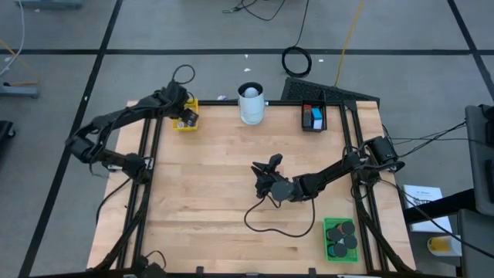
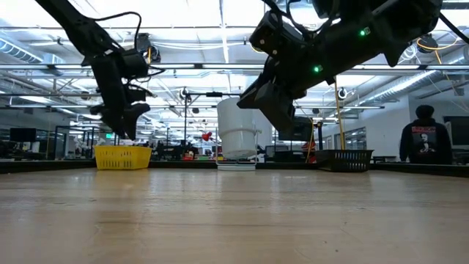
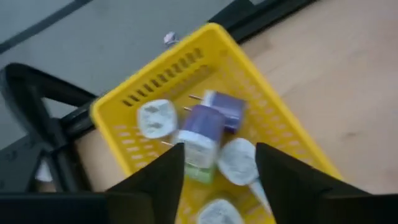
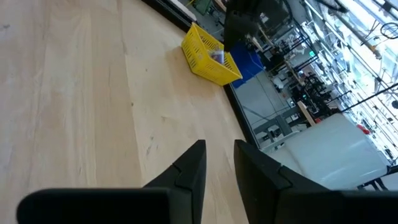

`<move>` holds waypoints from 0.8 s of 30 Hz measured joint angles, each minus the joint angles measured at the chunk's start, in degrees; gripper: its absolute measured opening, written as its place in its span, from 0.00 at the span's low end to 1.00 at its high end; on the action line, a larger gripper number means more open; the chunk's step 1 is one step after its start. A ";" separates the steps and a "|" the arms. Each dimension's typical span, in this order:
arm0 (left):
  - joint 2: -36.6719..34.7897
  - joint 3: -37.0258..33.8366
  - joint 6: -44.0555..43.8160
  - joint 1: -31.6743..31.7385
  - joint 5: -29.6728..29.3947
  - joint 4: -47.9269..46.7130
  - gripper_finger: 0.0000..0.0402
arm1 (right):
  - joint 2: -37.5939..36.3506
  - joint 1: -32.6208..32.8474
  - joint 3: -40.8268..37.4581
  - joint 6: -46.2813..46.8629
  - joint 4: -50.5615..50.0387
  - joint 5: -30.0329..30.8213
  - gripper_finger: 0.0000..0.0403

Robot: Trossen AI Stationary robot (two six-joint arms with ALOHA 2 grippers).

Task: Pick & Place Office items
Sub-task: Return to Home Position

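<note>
High view: left gripper point(image 1: 181, 108) hangs over the yellow bin point(image 1: 187, 127) at the bench's point(image 1: 216, 201) far left corner, and the right gripper point(image 1: 266, 166) is mid-bench.
Left wrist: fingers point(image 3: 155, 180) wide, empty, violet adapter point(image 3: 205, 124) straight below, in the bin.
Right wrist: fingers point(image 4: 186, 168) slightly apart, empty.

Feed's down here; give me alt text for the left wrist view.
The left gripper, fingers open and empty, hovers over the yellow bin, which holds violet charger adapters and white plugs. The bin sits at the edge of the wooden table, with grey floor beyond.
</note>
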 joint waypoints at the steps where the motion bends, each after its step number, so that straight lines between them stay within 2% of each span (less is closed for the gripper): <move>1: -0.37 -0.16 0.05 -0.74 -0.02 0.04 0.47 | 0.00 0.00 0.00 0.45 -0.60 0.00 0.18; 4: -3.33 -2.97 0.37 -3.80 0.05 4.38 0.35 | 0.00 -0.30 0.00 2.03 -2.00 -0.05 0.18; 7: -8.00 -9.02 0.35 -8.49 0.59 14.25 0.22 | 0.00 -1.11 -0.10 3.96 -3.40 -0.09 0.18; 9: -11.60 -13.99 0.29 -11.65 2.44 22.20 0.15 | -0.02 -1.97 -1.03 4.93 -2.50 -3.23 0.18; 13: -19.35 -23.83 0.96 -17.34 7.48 38.71 0.02 | -2.49 -5.07 -4.16 9.49 -2.56 -17.48 0.16; 17: -25.43 -31.06 1.14 -21.59 13.00 49.64 0.04 | -7.66 -9.62 -8.06 12.36 -2.78 -30.91 0.06; 19: -27.95 -33.09 2.22 -23.15 14.46 51.72 0.05 | -10.89 -11.85 -10.05 12.44 -2.02 -37.19 0.02; 24: -33.26 -35.79 6.61 -25.96 17.35 51.20 0.01 | -24.58 -17.57 -18.38 14.82 -2.07 -48.89 0.01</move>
